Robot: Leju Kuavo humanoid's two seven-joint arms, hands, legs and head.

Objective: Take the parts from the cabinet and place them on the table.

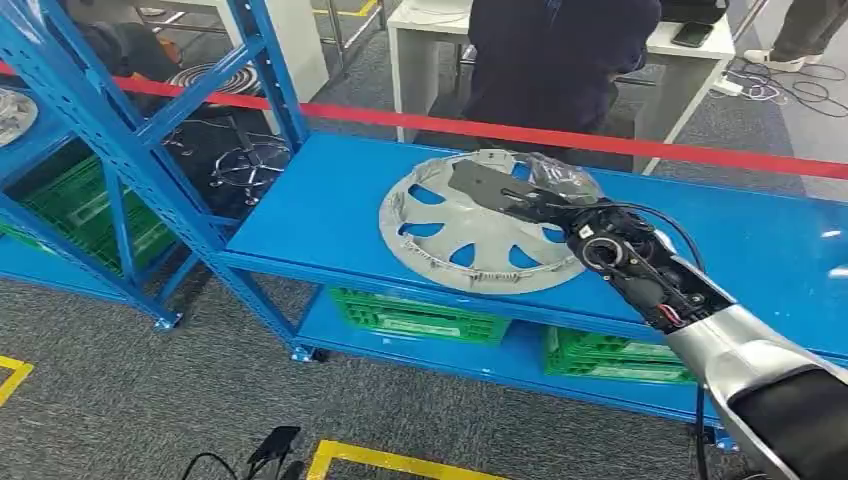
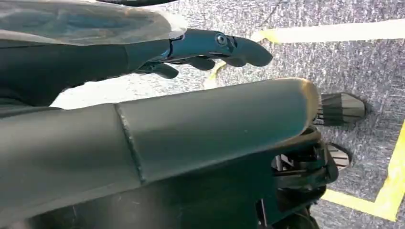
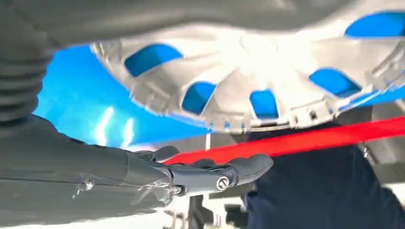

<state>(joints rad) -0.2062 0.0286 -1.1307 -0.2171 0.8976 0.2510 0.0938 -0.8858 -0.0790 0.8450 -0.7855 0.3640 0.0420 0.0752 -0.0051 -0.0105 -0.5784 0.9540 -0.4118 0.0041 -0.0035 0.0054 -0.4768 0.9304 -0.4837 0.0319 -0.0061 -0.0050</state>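
Observation:
A silver hubcap (image 1: 470, 235) lies on the blue table (image 1: 320, 210), inner side up, close to the table's front edge. My right hand (image 1: 505, 190) reaches over its far part, the thumb stretched flat above the inner face. In the right wrist view the dark fingers (image 3: 215, 175) lie past the rim of the hubcap (image 3: 248, 86), with a gap between them and it. Crinkled clear plastic (image 1: 560, 175) sits by the hand at the far rim. My left hand (image 2: 210, 47) hangs over the grey floor with its fingers stretched out and holds nothing.
Green crates (image 1: 420, 315) stand on the shelf under the table. A blue rack (image 1: 110, 150) rises at the left with more green crates. Red tape (image 1: 600, 140) runs behind the table. A person in dark clothes (image 1: 560, 60) stands beyond it by a white desk (image 1: 430, 30).

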